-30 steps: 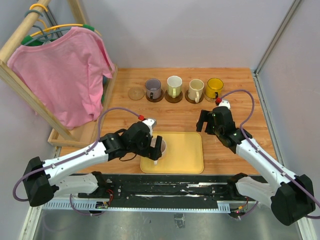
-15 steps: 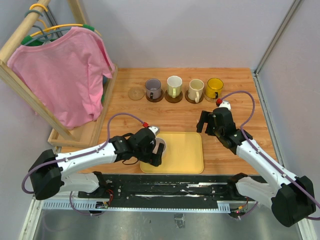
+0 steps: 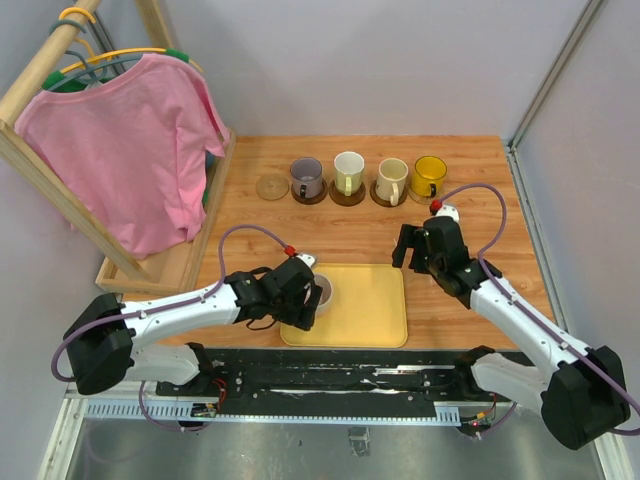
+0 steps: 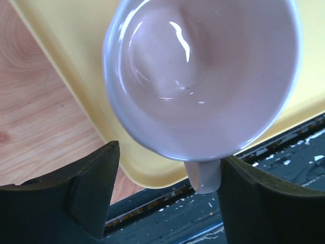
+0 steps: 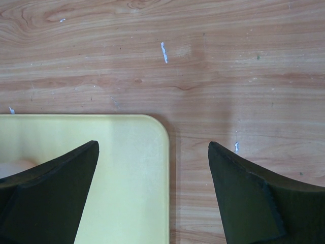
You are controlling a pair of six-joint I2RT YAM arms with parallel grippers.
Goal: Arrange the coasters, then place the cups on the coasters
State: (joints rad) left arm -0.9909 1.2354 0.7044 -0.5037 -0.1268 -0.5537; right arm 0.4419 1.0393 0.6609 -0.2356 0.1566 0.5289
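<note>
A pale pink cup (image 3: 323, 291) (image 4: 203, 76) stands at the left end of the yellow tray (image 3: 370, 310) (image 4: 76, 61). My left gripper (image 3: 311, 303) (image 4: 170, 152) is open and straddles its handle. The right finger (image 4: 254, 198) sits close beside the cup's handle (image 4: 205, 175), and the left finger (image 4: 94, 188) stands apart from the cup wall. At the back, the grey-purple (image 3: 306, 177), white-greenish (image 3: 348, 171), cream (image 3: 392, 180) and yellow (image 3: 430, 175) cups each sit on a coaster. One coaster (image 3: 271, 187) lies bare at the left of the row. My right gripper (image 3: 415, 252) (image 5: 152, 145) hangs open over the tray's far right corner (image 5: 152, 127).
A wooden clothes rack with a pink shirt (image 3: 130, 150) fills the left side, and its base frame (image 3: 160, 268) reaches onto the table. The black rail (image 3: 350, 372) runs along the near edge just below the tray. Walls close in behind and on the right.
My left wrist has dropped lower around the pink cup's handle and shifted slightly toward the near edge. The right arm has stayed put.
</note>
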